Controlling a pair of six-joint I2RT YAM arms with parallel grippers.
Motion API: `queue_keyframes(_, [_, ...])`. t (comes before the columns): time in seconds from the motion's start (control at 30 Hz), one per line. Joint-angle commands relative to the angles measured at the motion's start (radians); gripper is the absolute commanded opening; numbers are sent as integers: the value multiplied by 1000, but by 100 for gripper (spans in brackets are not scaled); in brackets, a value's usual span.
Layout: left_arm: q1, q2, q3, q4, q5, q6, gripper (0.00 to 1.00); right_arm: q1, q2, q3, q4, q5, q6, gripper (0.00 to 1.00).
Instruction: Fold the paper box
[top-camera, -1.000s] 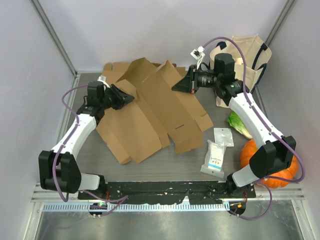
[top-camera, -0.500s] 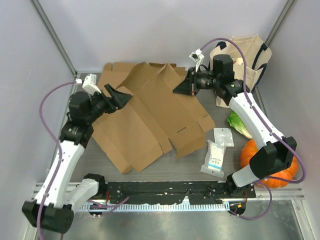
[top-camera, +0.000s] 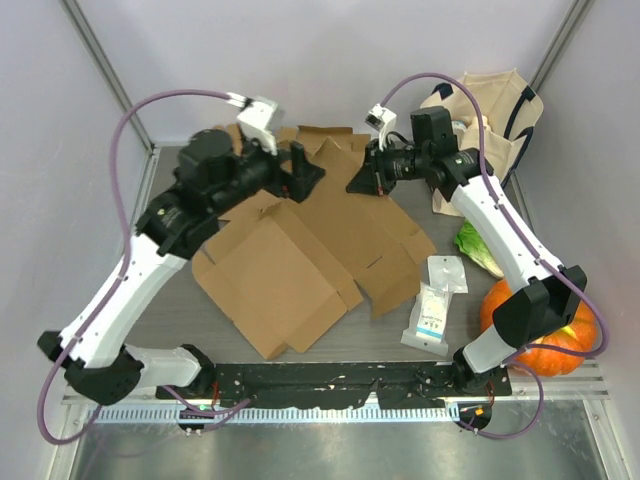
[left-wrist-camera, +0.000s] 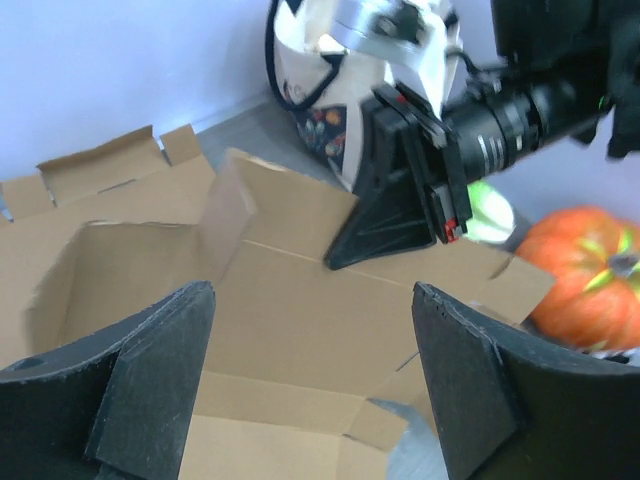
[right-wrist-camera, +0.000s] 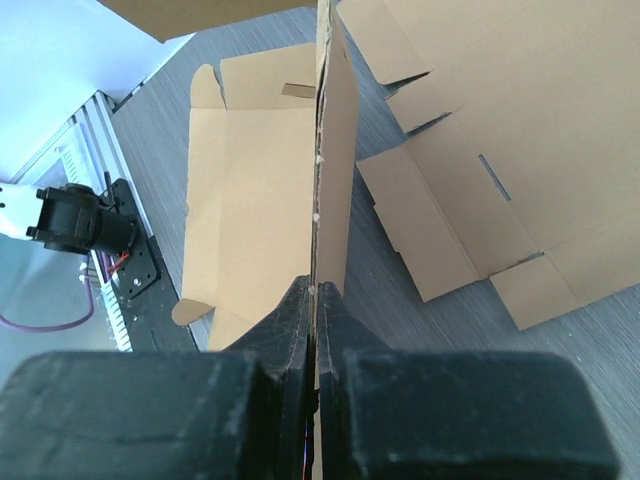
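The paper box (top-camera: 300, 250) is a flat brown cardboard blank spread over the table, with several flaps at the back. My right gripper (top-camera: 358, 183) is shut on the edge of an upright panel near the back middle; in the right wrist view its fingers (right-wrist-camera: 300, 310) pinch that thin cardboard edge (right-wrist-camera: 335, 140). My left gripper (top-camera: 303, 172) hangs open above the back of the blank, facing the right gripper. In the left wrist view its fingers (left-wrist-camera: 150, 380) stand wide apart over the cardboard (left-wrist-camera: 290, 320) with nothing between them, and the right gripper (left-wrist-camera: 390, 215) shows ahead.
A cream tote bag (top-camera: 490, 120) stands at the back right. A green leafy vegetable (top-camera: 478, 250), an orange pumpkin (top-camera: 545, 330) and two white packets (top-camera: 430, 312) lie along the right side. Grey walls close in on both sides.
My left gripper let go of the box's left flap, opened, and swung up and right toward the back middle. The blank's left half dropped flatter. The right gripper kept its grip.
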Motion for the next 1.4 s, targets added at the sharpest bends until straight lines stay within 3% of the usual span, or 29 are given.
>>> queue_keyframes(0.0, [-174,87,82,-103,-314,238,84,20,-2,94,-47,47,-31,1])
queue_keyframes(0.1, [-194,114,61,-60,-380,254,82,34,8,125,-70,51,-43,1])
queue_keyframes(0.27, [-198,129,45,-9,-521,263,68,45,28,158,-104,59,-60,1])
queue_keyframes(0.37, [-198,114,38,12,-526,263,65,49,32,165,-116,65,-70,1])
queue_keyframes(0.63, [-200,135,54,-25,-472,263,73,69,49,161,-107,77,-67,1])
queue_keyframes(0.93, [-188,120,-51,57,-498,283,64,144,100,221,-159,150,-104,1])
queue_keyframes(1.07, [-117,101,-64,46,-342,211,70,148,110,241,-203,163,-170,1])
queue_keyframes(1.23, [25,6,-136,81,130,228,73,151,109,240,-286,148,-329,1])
queue_keyframes(1.37, [96,-18,-104,60,282,257,77,149,126,275,-357,104,-397,1])
